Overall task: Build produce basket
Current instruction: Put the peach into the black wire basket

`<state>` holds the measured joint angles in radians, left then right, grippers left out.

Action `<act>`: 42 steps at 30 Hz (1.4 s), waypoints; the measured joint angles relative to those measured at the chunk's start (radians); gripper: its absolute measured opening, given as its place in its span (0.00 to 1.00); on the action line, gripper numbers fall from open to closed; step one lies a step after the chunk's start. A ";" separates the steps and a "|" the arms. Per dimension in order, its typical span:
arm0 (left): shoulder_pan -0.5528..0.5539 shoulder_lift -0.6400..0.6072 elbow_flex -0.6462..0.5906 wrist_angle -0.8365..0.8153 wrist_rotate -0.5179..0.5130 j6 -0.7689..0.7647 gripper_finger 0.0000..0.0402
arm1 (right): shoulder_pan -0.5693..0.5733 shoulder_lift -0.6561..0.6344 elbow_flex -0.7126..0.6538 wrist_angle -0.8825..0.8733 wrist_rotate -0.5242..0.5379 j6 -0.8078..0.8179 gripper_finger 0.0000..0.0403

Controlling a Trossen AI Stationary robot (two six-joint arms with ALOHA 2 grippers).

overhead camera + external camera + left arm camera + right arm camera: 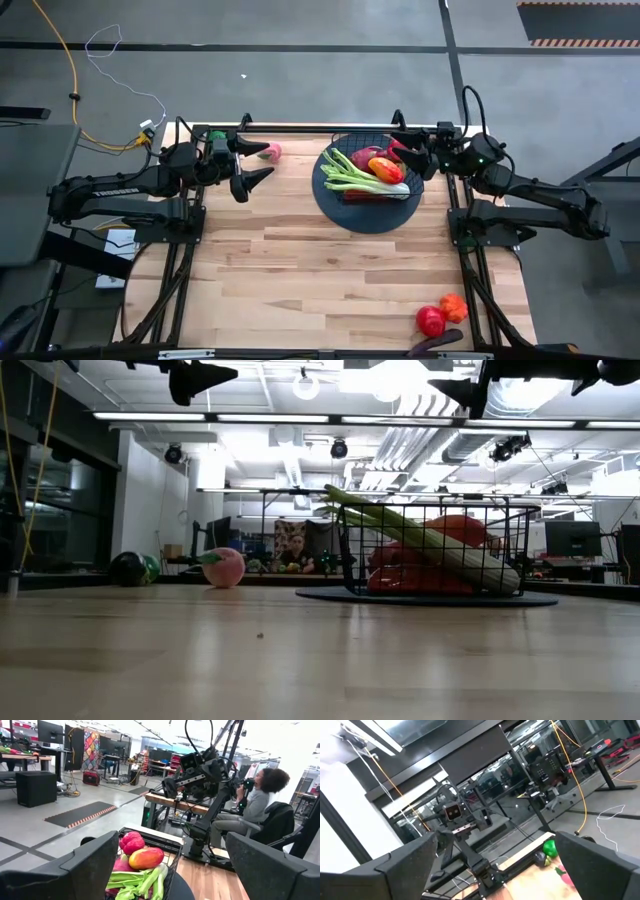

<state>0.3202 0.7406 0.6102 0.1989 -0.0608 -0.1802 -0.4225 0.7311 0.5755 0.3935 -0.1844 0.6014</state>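
The black wire basket (pixel 368 178) stands on its dark round disc at the table's far middle. It holds pale green celery (pixel 360 180), a pink dragon fruit (pixel 131 841) and red and orange pieces (pixel 440 555). A pink-orange fruit (pixel 270 152) lies on the table left of the basket. My left gripper (pixel 266 161) hovers open beside that fruit, well above the table and pointing level at the basket. My right gripper (pixel 397 140) hovers open over the basket's far right rim. Neither holds anything.
A red piece (pixel 430 320), an orange piece (pixel 454 305) and a dark eggplant (pixel 436 343) lie at the near right corner. A dark round piece and a green one (pixel 132 568) sit at the far left. A person (pixel 260 800) sits beyond the table's right side.
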 joint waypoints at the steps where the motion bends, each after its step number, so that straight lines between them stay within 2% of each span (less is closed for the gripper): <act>1: 0.000 0.000 0.000 0.000 0.000 0.000 0.89 | 0.000 0.000 0.000 0.000 0.000 0.000 0.98; 9: 0.000 0.000 0.000 0.000 -0.004 0.000 0.89 | 0.000 0.000 0.000 0.000 0.000 0.000 0.98; 18: 0.000 0.000 0.000 0.000 -0.004 -0.002 0.89 | 0.000 0.000 0.001 0.000 -0.001 -0.084 0.98; 30: 0.000 -0.002 0.000 0.001 0.004 -0.114 0.89 | 0.000 0.001 0.001 -0.021 -0.042 -0.151 0.98; 42: 0.000 -0.002 0.000 0.001 -0.010 -0.123 0.89 | 0.000 0.001 0.001 -0.051 -0.055 -0.192 0.98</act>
<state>0.3202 0.7383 0.6102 0.1997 -0.0712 -0.3036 -0.4225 0.7319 0.5766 0.3427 -0.2394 0.4099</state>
